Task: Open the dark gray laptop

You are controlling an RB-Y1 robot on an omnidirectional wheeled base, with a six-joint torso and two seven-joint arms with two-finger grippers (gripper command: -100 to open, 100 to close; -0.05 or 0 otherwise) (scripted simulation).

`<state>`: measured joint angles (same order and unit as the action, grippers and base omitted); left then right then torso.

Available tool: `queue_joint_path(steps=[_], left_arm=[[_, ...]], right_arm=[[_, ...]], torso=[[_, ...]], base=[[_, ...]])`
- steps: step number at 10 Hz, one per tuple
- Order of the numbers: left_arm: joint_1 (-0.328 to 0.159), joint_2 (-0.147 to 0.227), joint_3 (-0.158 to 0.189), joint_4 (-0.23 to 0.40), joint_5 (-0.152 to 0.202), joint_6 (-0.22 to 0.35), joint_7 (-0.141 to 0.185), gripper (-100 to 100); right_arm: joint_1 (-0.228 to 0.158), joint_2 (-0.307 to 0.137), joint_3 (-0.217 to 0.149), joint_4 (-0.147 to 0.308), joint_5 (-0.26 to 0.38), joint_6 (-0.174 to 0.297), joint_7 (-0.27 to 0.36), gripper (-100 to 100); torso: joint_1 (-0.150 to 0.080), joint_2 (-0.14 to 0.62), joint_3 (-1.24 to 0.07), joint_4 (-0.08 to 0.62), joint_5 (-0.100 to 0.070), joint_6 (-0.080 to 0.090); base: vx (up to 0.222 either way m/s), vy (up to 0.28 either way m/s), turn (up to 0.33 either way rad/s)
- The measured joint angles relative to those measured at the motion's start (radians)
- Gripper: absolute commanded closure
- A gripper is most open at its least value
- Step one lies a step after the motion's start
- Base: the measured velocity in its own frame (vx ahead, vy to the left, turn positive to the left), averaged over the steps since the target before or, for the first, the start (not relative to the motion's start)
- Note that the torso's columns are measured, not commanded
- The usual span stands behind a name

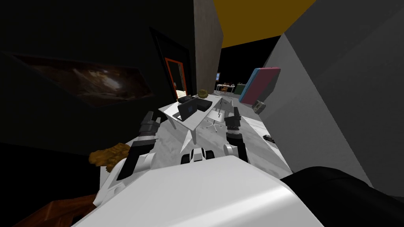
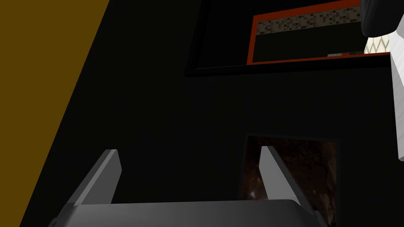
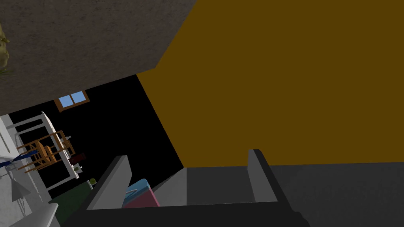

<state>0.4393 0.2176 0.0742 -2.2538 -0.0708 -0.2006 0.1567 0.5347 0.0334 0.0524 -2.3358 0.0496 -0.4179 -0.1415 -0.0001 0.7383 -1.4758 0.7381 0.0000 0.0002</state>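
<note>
The dark gray laptop [image 1: 186,110] sat on the white surface [image 1: 196,120], far ahead of both arms and roughly between them. Its lid seemed partly raised, though it was too small to be sure. A black box [image 1: 202,105] lay just beyond it to the right, and a white chair [image 1: 215,118] stood right of the surface. The left jaws, at near left, stood open and empty. The right jaws, at near right, were likewise spread apart, holding nothing.
</note>
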Motion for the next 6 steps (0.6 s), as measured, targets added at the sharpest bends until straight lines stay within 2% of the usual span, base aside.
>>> queue_joint_path(steps=[6], left_arm=[[-0.008, 0.091, 0.012, 0.016, -0.018, 0.108, 0.015, -100]], right_arm=[[0.0, 0.0, 0.0, 0.0, 0.0, 0.0, 0.0, 0]], torso=[[0.0, 0.0, 0.0, 0.0, 0.0, 0.0]], base=[[0.032, 0.003, -0.152]])
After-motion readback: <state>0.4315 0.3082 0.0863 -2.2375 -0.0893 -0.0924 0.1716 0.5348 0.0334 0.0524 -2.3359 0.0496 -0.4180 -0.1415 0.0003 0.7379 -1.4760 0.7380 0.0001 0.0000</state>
